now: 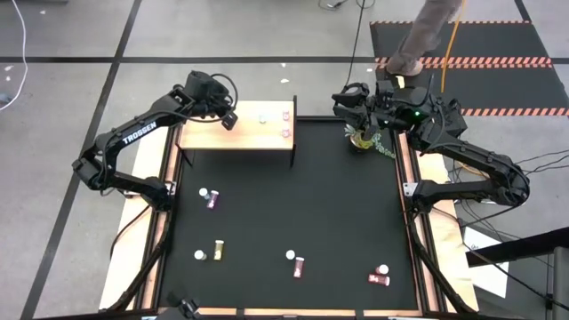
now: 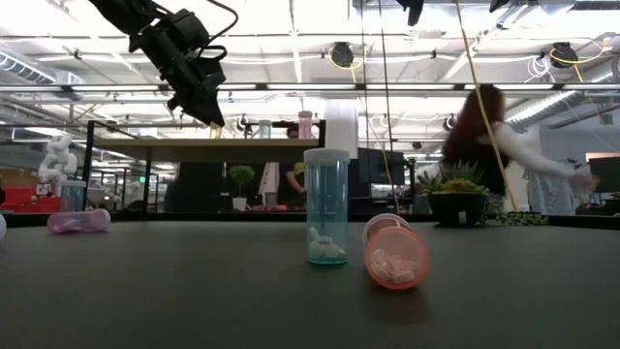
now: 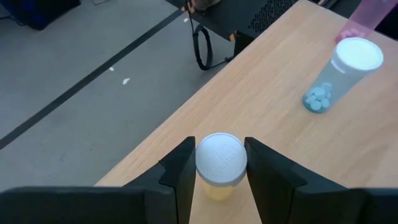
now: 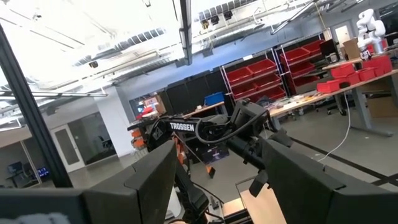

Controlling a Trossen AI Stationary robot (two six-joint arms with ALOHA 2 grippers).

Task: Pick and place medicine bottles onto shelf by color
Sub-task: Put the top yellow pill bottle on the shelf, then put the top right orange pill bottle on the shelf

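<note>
Nearest the low camera, a teal bottle (image 2: pixel 326 206) stood upright on the black table (image 1: pixel 338 213) with white pills heaped at its bottom, and a red bottle (image 2: pixel 394 254) lay on its side just beside it, base toward the lens, pills showing through its wall. Farther off to the side a pink bottle (image 2: pixel 77 221) lay flat.

From above, the loose bottles were too small to read well: a pink one (image 1: pixel 211 199) and a yellow one (image 1: pixel 218 250) on the left half, and a red one (image 1: pixel 379 279) near the right front, each beside a white cap or upright bottle I could not tell apart.

Over the shelf (image 1: pixel 258 138), the left gripper (image 3: pixel 219 171) pinched a yellow bottle (image 3: pixel 220 162) at its white cap; the fingers (image 3: pixel 180 177) hid most of its body, and whether its base touched the board could not be made out. A teal bottle (image 3: pixel 339 78) with pale pills stood on the shelf farther along, and behind it a pink bottle (image 3: pixel 364 18) was cut off by the frame.

At the far right corner, the right gripper (image 4: pixel 217 180) waited raised, fingers spread wide and holding nothing, next to a potted plant (image 1: pixel 363 138). A person (image 2: pixel 494 145) stood beyond the table.
</note>
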